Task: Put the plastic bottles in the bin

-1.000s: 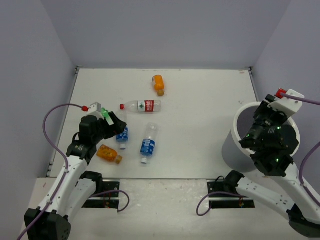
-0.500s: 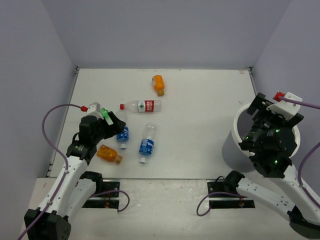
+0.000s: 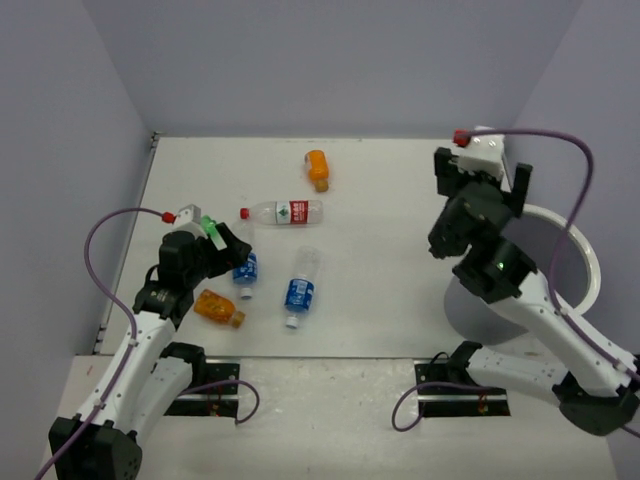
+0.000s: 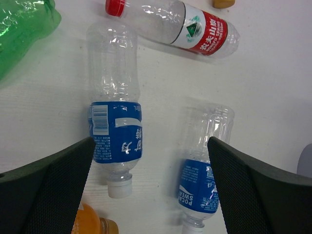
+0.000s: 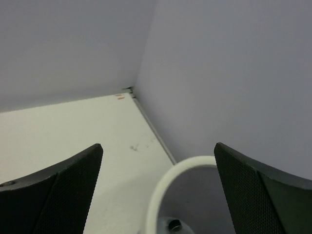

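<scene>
Six plastic bottles lie on the white table. They are a far orange bottle [image 3: 317,168], a red-labelled bottle [image 3: 285,212] [image 4: 195,29], two blue-labelled ones [image 3: 245,270] [image 3: 297,288], a near orange one [image 3: 218,307] and a green one. My left gripper [image 3: 237,252] [image 4: 151,141] hovers open above them. The left blue-labelled bottle [image 4: 114,131] shows by its left finger and the other [image 4: 204,180] by its right finger. The bin [image 3: 586,250] [image 5: 165,190] stands at the right. My right gripper [image 3: 482,180] [image 5: 158,146] is raised beside it, open and empty. A bottle [image 5: 168,225] lies inside the bin.
A green bottle [image 4: 22,24] lies left of the blue-labelled one, mostly hidden under the left arm in the top view. Purple walls close in the table at the left, back and right. Cables loop from both wrists.
The right gripper opened over the bin, then the right arm swung left and toward the far side of the table. The left arm and the table's bottles stayed put.
</scene>
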You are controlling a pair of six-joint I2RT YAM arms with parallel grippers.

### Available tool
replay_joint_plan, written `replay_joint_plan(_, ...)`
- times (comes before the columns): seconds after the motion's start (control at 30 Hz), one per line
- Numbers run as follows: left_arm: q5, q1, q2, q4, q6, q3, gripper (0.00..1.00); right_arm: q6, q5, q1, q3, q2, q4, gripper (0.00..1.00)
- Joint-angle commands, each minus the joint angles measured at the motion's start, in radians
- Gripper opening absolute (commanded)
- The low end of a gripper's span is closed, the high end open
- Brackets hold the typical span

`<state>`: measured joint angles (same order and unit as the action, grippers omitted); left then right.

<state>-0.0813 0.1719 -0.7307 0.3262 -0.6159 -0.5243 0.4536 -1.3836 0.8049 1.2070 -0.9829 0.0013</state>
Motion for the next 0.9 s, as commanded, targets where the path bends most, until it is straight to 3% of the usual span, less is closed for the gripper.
replay_joint_plan(0.0,0.003,0.006,0.001,-0.029,0.022,0.002,1.00,-0.419,0.862,-0.042,0.327,-0.185,-0.652,0.99)
replay_joint_plan(0.1,0.004,0.006,0.001,-0.029,0.024,0.001,1.00,-0.417,1.197,-0.041,0.340,-0.242,-0.608,0.99)
replay_joint_plan(0.23,0.005,0.006,-0.001,-0.029,0.023,0.003,1.00,-0.619,1.271,-0.035,0.321,-0.324,-0.643,0.99)
replay_joint_plan(0.43,-0.003,0.006,-0.010,-0.028,0.021,0.003,1.00,-0.877,1.225,0.044,0.100,-0.403,-0.565,0.99)
replay_joint_plan(0.53,-0.005,0.006,-0.012,-0.027,0.021,0.001,1.00,-0.985,1.150,0.172,0.037,-0.452,-0.467,0.99)
replay_joint_plan(0.77,-0.010,0.006,-0.007,-0.029,0.019,0.006,1.00,-1.193,1.095,0.261,0.021,-0.640,-0.258,0.99)
replay_joint_plan(0.87,-0.014,0.006,0.000,-0.029,0.019,0.005,1.00,-1.349,0.938,0.261,0.060,-0.755,-0.296,0.99)
